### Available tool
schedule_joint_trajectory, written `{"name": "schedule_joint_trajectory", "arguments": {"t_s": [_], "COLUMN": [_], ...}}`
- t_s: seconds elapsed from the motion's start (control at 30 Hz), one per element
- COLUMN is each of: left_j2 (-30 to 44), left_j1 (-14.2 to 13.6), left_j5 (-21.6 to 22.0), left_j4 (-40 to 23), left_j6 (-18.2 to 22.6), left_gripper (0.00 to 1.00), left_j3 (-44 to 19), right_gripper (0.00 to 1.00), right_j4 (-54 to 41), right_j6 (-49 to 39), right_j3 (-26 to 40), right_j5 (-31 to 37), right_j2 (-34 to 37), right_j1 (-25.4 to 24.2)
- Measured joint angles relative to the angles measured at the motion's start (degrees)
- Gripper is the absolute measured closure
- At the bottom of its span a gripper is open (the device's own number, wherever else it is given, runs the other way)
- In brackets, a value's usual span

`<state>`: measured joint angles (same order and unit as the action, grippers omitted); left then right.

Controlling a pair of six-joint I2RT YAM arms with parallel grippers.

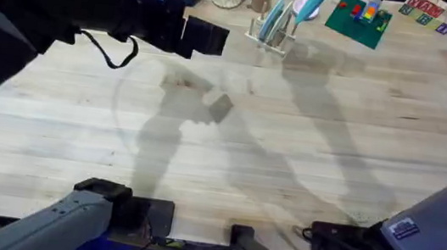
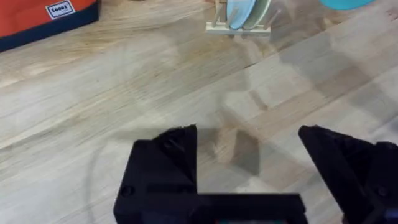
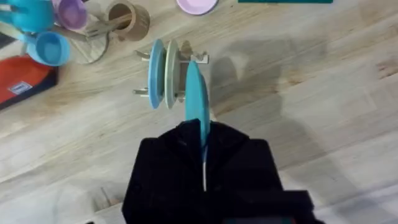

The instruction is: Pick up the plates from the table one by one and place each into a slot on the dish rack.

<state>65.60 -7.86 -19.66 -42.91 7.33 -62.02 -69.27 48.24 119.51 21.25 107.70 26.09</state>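
Turquoise plate (image 3: 195, 99) edge-on, lower rim hidden between jaws

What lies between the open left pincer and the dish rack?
Bare table: the left wrist view shows nothing between the left pincer and the dish rack.

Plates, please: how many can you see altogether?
4: a blue plate and a pale plate stand in the dish rack; a turquoise plate is held edge-on by the right gripper just beside it; a pink plate lies flat on the table.
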Motion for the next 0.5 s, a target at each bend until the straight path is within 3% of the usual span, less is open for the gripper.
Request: {"name": "schedule_joint_trajectory", "arguments": {"t_s": [0.5], "left_j2": [0.0], "left_j1": [0.0], "left_j5": [0.0], "left_j4": [0.0], "left_j6": [0.0], "left_gripper": [0.005], "left_j3": [0.0], "right_gripper": [0.973], "right_j4": [2.0], "right_j6": [3.0], "right_j3": [0.2], "right_j5": [0.2], "right_j2": [5.0], "right_j1": [0.0]}}
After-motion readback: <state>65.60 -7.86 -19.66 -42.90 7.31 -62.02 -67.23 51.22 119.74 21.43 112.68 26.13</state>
